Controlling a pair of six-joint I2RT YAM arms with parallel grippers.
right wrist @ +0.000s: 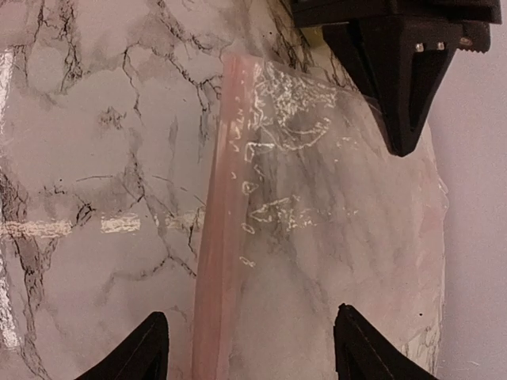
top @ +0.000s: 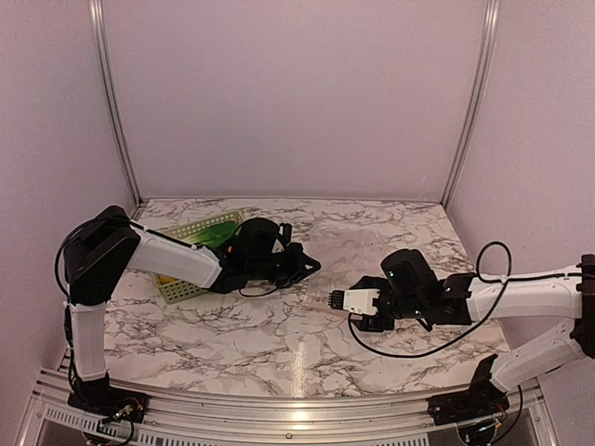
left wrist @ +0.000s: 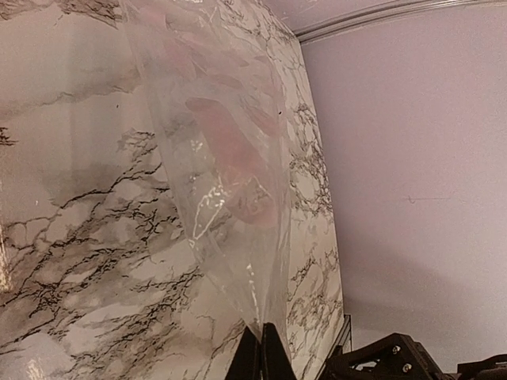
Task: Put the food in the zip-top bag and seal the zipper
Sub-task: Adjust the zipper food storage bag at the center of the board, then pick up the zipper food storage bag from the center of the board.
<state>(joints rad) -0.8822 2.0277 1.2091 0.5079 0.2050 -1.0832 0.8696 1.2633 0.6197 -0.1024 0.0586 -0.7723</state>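
Note:
The clear zip-top bag (right wrist: 333,206) is held up over the marble table between my two grippers. Its pale pink zipper (right wrist: 212,261) runs along the bag's left edge in the right wrist view. My left gripper (left wrist: 260,344) is shut on one edge of the bag (left wrist: 230,174), and it also shows in the right wrist view (right wrist: 400,87) at the bag's far side. My right gripper (right wrist: 252,348) is open over the bag, its fingers either side of the zipper end. The food sits in the light green basket (top: 191,243); only a green and a yellow piece (top: 212,232) show, the rest hidden by my left arm.
The basket stands at the back left under my left arm (top: 177,255). My right arm (top: 521,297) and its cable reach in from the right. Walls with metal rails close the table at the back and sides.

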